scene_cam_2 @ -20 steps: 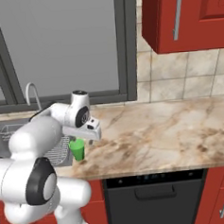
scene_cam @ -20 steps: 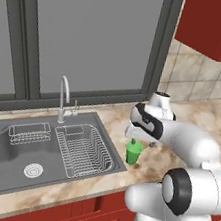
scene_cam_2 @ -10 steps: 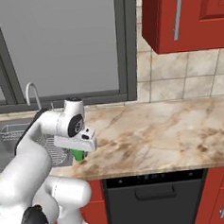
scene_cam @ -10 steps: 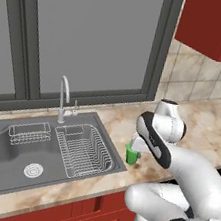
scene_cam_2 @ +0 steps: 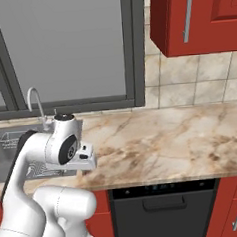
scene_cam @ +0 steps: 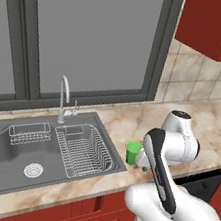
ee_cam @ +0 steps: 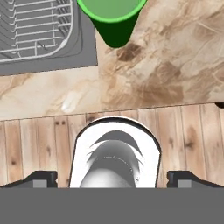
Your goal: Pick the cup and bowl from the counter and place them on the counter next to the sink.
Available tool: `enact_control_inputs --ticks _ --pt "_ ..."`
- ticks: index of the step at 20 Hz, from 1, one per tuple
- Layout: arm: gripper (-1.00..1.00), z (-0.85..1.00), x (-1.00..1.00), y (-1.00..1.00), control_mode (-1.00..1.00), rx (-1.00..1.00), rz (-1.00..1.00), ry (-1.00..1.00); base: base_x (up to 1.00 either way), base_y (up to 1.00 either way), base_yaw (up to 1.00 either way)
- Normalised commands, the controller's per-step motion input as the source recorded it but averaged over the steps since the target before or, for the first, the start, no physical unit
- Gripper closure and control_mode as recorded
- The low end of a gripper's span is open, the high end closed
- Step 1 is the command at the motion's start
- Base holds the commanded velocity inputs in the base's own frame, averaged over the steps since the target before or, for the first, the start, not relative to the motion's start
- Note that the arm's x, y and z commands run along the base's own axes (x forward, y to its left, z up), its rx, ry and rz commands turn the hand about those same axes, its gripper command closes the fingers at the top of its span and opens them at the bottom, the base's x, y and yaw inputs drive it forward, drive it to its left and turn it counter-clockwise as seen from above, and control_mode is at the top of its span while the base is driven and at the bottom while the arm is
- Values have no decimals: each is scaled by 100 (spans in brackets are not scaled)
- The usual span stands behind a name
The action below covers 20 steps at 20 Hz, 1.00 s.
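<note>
**Green cup beside sink, pincer apart and empty**

The small bright-green plastic cup (scene_cam: 132, 152) stood upright on the tan marble-patterned stone surface (scene_cam: 130, 123), just beside the right edge of the grey steel double-basin sink (scene_cam: 12, 152). A wire rack (scene_cam: 83, 149) sat in the sink's right basin, 1 curved chrome tap (scene_cam: 63, 97) behind it. The pincer (ee_cam: 112, 177) was spread wide, its 2 dark fingertips (ee_cam: 41, 177) far apart, gripping nothing. In the hand view the cup was near the top edge, apart from the fingertips. The white arm (scene_cam_2: 57, 145) hung over the surface's front edge, next to the cup.
</note>
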Motion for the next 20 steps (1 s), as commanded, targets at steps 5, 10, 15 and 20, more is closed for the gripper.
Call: enact_control_inputs --ticks 5,10,15,20 --pt "-100 0 0 0 -100 0 0 0 0 0 0" --pt "-100 0 0 0 -100 0 0 0 0 0 0" --pt "-100 0 0 0 100 0 0 0 0 0 0" --pt "-100 0 0 0 100 0 0 0 -58 -26 -5"
